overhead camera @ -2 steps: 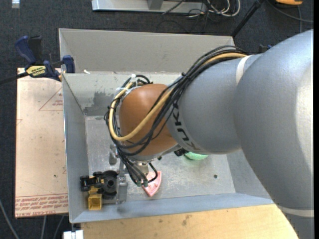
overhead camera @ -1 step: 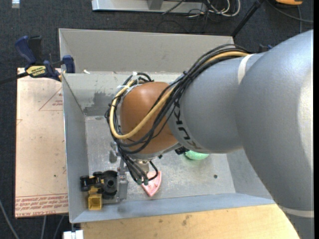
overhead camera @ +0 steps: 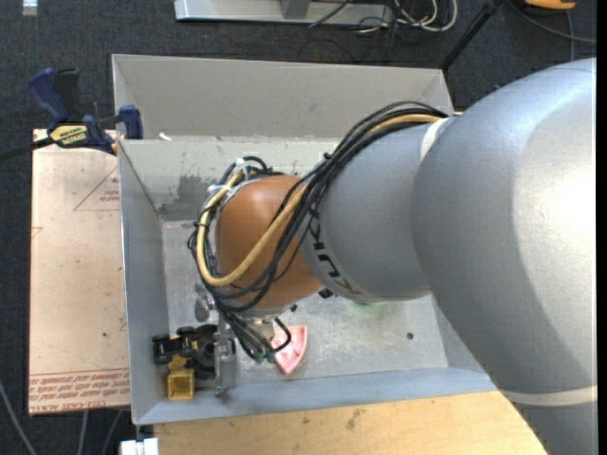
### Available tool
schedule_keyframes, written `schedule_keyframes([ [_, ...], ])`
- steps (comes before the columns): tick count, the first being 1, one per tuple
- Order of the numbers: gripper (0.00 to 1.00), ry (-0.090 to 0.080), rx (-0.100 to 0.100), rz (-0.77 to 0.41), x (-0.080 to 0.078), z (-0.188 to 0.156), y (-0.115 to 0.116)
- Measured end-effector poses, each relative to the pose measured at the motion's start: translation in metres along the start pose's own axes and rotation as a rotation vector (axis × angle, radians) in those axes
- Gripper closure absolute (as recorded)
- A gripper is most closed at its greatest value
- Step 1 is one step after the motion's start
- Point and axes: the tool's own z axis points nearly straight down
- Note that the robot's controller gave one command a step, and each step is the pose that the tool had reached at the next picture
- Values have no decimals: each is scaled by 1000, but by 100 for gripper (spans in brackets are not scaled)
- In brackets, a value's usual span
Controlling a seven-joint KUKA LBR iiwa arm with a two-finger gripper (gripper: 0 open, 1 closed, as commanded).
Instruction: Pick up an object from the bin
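My gripper (overhead camera: pixel 225 366) reaches down below the orange wrist cover into the bin's front left corner. Right beside it on the left lies a black and yellow toy-like thing (overhead camera: pixel 182 347), with a yellow block (overhead camera: pixel 178 384) at its near end. The gripper touches or nearly touches that thing's right side; I cannot tell which. A pink, wedge-shaped thing (overhead camera: pixel 293 348) lies on the bin floor just to the gripper's right, partly under the cables.
The arm and its orange cover hide most of the bin's middle and right. A bit of green (overhead camera: pixel 366 302) peeks out under the arm. The bin's front wall is close in front of the gripper.
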Motion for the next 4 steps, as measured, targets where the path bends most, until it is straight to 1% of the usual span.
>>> schedule_keyframes([
  [1,100,8,2,31,-3,34,13],
  [2,0,1,0,33,-5,33,12],
  [3,0,1,0,33,-5,33,12],
  [4,0,7,1,43,-8,17,16],
])
